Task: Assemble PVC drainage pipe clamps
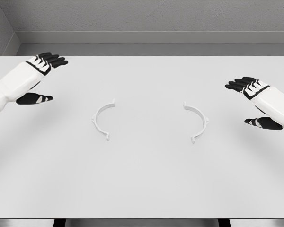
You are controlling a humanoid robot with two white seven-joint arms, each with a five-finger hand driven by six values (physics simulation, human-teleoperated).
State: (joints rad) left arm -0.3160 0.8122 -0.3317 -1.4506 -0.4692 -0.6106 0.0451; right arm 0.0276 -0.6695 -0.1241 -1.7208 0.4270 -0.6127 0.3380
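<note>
White table (142,189) before grey textured walls (146,16), in even, soft light.

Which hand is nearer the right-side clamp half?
Right. The right hand hovers just right of that clamp half; the left hand is across the table, beyond the other half.

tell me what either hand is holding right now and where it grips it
Nothing is held. The left hand and right hand are open above the table, apart from both clamp halves.
</note>
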